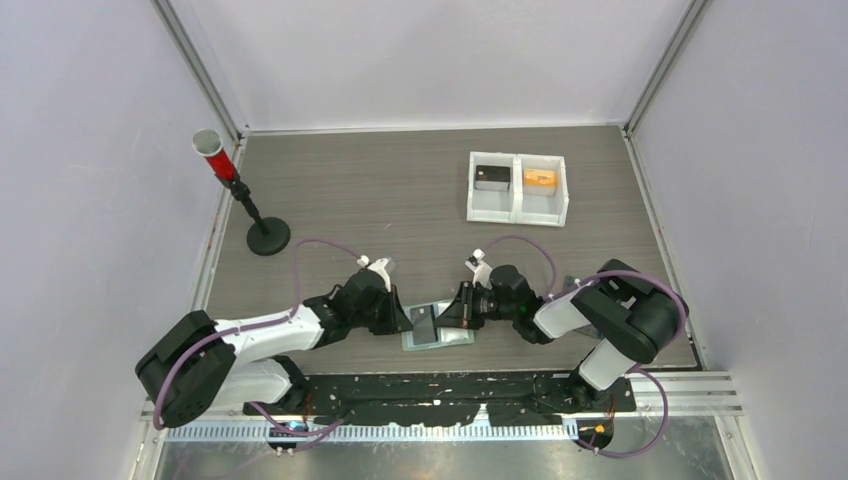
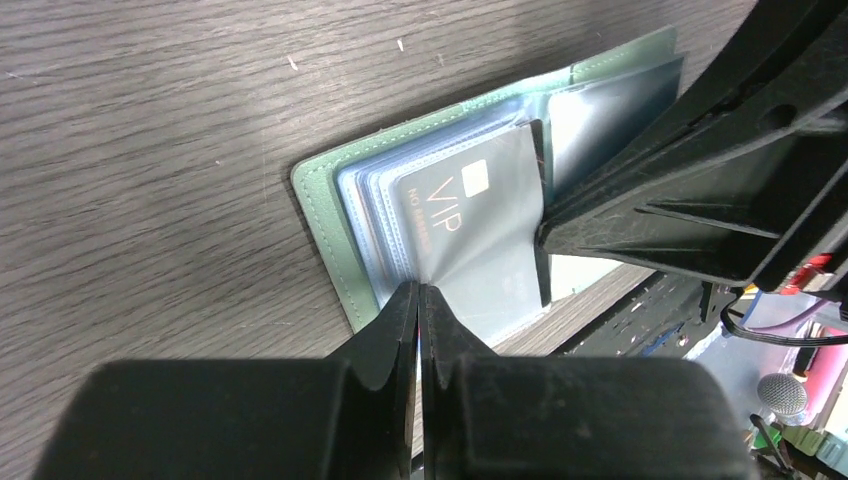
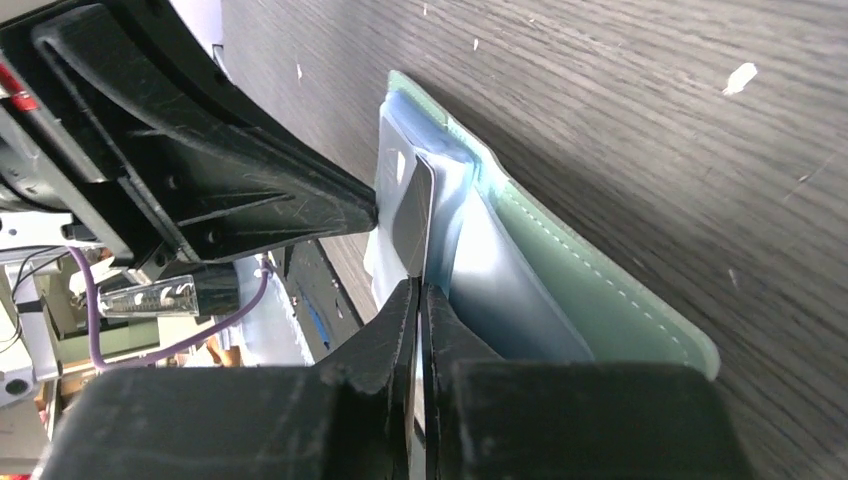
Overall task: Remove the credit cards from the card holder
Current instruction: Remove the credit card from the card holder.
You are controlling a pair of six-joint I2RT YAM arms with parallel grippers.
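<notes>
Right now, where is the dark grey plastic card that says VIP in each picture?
Top external: the dark grey plastic VIP card lies low in the middle of the picture, looking like a small dark rectangle.
Left wrist: the card fills the centre, with its VIP lettering showing.
Right wrist: the card is seen edge-on, as a thin grey strip left of centre.
Shared landmark: the sage-green stitched card holder lies open under the card in every view.

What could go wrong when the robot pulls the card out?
The right gripper pinches only the thin edge of the card, so it may slip off. The left gripper clamps the holder right beside the card. If it squeezes the card too, the card may stick, or the holder may drag along.
</notes>
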